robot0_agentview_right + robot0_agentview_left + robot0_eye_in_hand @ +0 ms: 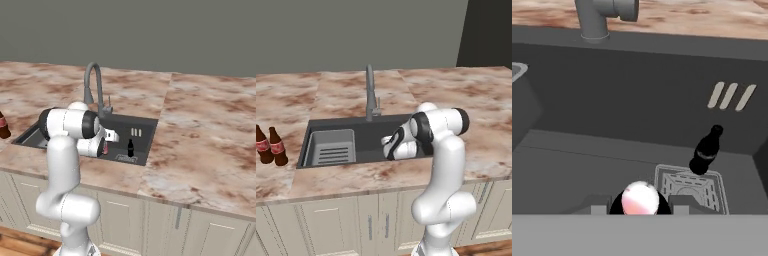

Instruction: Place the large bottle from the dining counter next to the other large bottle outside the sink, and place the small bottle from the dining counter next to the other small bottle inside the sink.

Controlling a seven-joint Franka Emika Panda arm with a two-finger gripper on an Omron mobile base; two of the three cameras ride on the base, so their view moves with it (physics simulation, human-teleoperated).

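Held bottle (640, 199) end-on; sink (587, 155) bottle (706, 149) upright.

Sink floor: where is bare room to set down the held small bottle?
Bare floor lies between the insert and the drain grate. It is crowded at the grate's far corner, where the other small bottle stands. The gripper holds its bottle above.

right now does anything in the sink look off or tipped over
Nothing stands out. The small dark bottle stands upright in the sink near the drain grate; its lean in the hand view looks like camera tilt.
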